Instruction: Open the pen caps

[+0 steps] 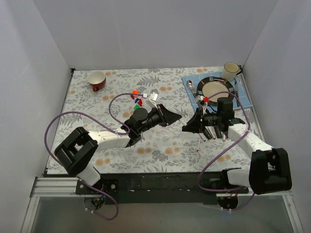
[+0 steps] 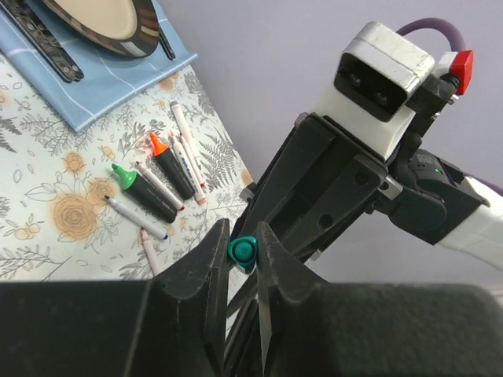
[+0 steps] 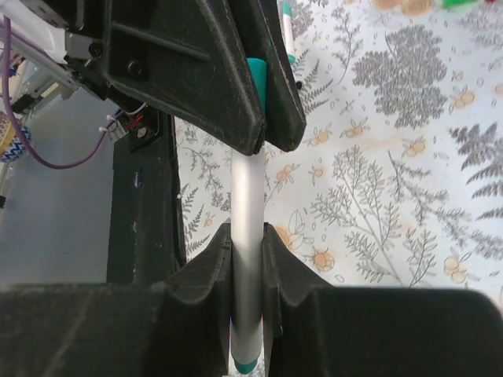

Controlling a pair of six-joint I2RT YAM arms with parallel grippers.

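The left gripper (image 2: 242, 239) clamps the teal cap (image 2: 243, 251); the right gripper (image 3: 247, 236) pinches the pen (image 3: 247, 188), braced to pull them apart.

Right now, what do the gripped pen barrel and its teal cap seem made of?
The pen barrel is probably plastic, pale grey-white with a satin finish; a soft highlight runs along it. The teal cap looks like moulded plastic: smooth, slightly glossy, uniform opaque colour.

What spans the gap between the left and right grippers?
A white pen, plain in the right wrist view: the right gripper clamps its barrel, and the left gripper pinches its teal cap.
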